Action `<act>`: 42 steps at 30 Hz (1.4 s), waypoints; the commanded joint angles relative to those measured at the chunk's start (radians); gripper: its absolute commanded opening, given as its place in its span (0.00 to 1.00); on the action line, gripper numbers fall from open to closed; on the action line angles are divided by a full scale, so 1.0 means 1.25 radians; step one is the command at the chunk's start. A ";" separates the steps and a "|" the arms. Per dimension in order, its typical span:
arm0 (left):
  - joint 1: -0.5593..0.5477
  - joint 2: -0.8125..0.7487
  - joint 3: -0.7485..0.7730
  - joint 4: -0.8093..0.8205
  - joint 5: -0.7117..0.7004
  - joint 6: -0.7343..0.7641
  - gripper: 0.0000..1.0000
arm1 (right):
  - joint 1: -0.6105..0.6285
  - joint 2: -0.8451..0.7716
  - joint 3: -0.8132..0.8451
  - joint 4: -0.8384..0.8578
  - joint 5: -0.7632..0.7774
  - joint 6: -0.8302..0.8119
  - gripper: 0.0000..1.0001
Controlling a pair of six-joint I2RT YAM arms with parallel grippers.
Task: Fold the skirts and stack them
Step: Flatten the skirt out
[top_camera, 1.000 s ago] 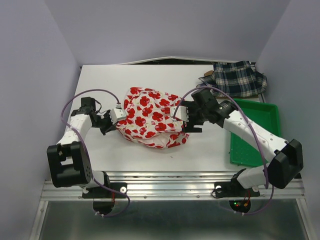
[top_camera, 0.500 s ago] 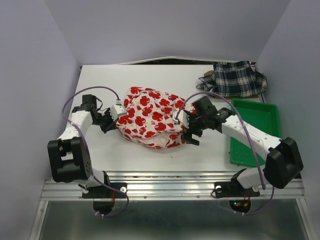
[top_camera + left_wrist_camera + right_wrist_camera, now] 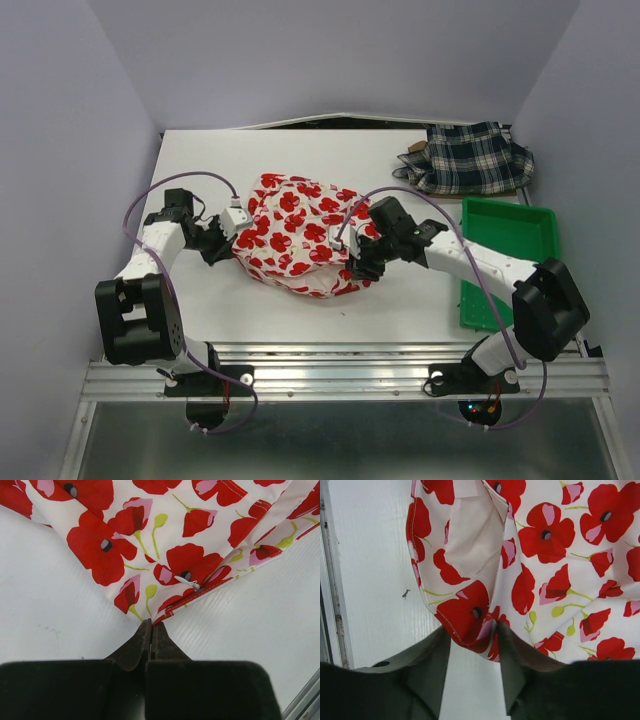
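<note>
The white skirt with red flowers [image 3: 300, 235] lies bunched in the middle of the table. My left gripper [image 3: 224, 240] is shut on its left corner; in the left wrist view the hem of the skirt [image 3: 175, 540] runs into the pinched tips of the gripper [image 3: 150, 625]. My right gripper [image 3: 352, 262] is at the skirt's near right edge. In the right wrist view a fold of the skirt [image 3: 560, 555] hangs between the gripper's [image 3: 472, 630] parted fingers, which are open. The plaid skirt [image 3: 478, 157] lies at the far right, with a tan-brown edge [image 3: 413, 149] showing beside it.
A green tray [image 3: 520, 235] sits on the right side of the table, partly under my right arm. The metal rail [image 3: 340, 375] runs along the near edge. Grey walls close in the table on three sides.
My right gripper has moved left and down to the floral skirt's near right edge, and its fingers have narrowed around a fold. The left gripper has stayed put, still pinching its corner.
</note>
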 commanded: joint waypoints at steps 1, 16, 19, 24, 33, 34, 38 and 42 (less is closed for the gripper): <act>-0.004 -0.011 0.009 0.002 0.016 -0.037 0.00 | 0.010 0.002 0.047 0.016 -0.014 0.007 0.40; 0.195 -0.101 0.322 -0.052 0.106 -0.244 0.00 | -0.249 -0.086 0.298 0.024 0.103 0.147 0.01; 0.194 -0.151 0.377 0.072 0.084 -0.405 0.00 | -0.257 -0.079 0.379 0.054 0.151 0.160 0.01; 0.189 -0.206 0.405 0.184 0.014 -0.499 0.00 | -0.257 -0.063 0.457 0.115 0.220 0.152 0.01; 0.123 -0.140 0.452 0.376 -0.137 -0.574 0.00 | -0.257 0.114 0.596 0.298 0.357 0.127 0.01; 0.113 -0.098 0.473 0.410 -0.165 -0.591 0.00 | -0.257 0.138 0.616 0.324 0.378 0.117 0.01; 0.105 0.031 0.580 0.462 -0.201 -0.629 0.00 | -0.265 0.274 0.745 0.365 0.409 0.114 0.01; 0.088 0.203 0.762 0.494 -0.201 -0.665 0.00 | -0.295 0.468 0.982 0.431 0.456 0.120 0.01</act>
